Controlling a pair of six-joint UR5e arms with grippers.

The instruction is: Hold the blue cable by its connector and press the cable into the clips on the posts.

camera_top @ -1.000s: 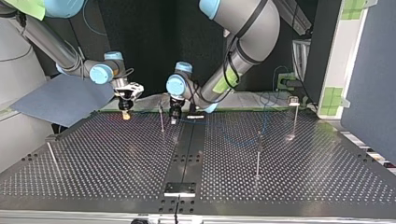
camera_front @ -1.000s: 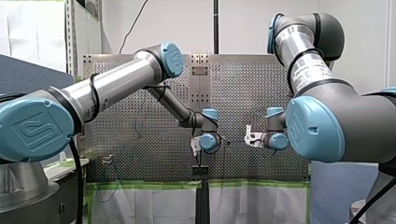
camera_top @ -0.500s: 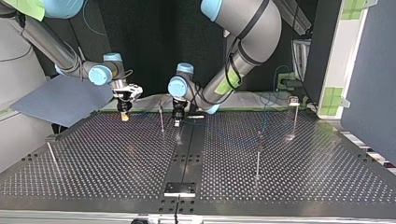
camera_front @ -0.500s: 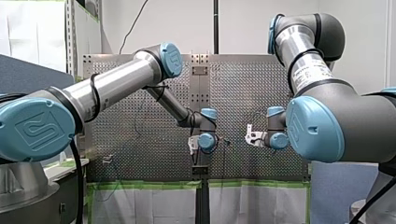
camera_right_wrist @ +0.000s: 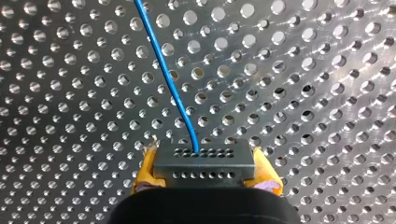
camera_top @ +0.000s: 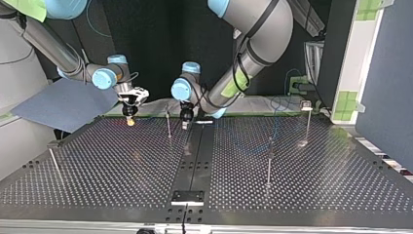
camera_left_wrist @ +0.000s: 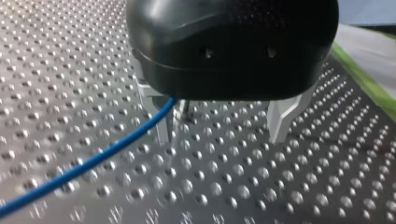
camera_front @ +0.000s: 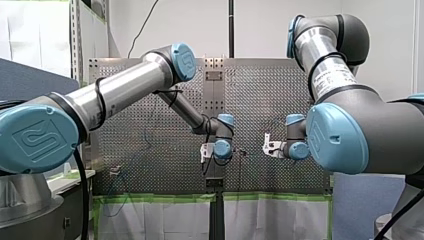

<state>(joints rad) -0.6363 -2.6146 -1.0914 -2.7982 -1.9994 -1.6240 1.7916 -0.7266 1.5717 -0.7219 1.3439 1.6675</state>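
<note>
Yellow-padded right hand (camera_right_wrist: 204,174) clamps the connector (camera_right_wrist: 204,162) while left hand (camera_left_wrist: 222,127) gapes wide.

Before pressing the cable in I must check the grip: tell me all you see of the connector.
The connector is a dark grey rectangular block, plastic by its look, with two rows of small round holes. The blue cable leaves it from the row farther from the gripper, near its middle. It sits square, clamped at both ends between the yellow pads of my right gripper, in front of the perforated panel.
</note>
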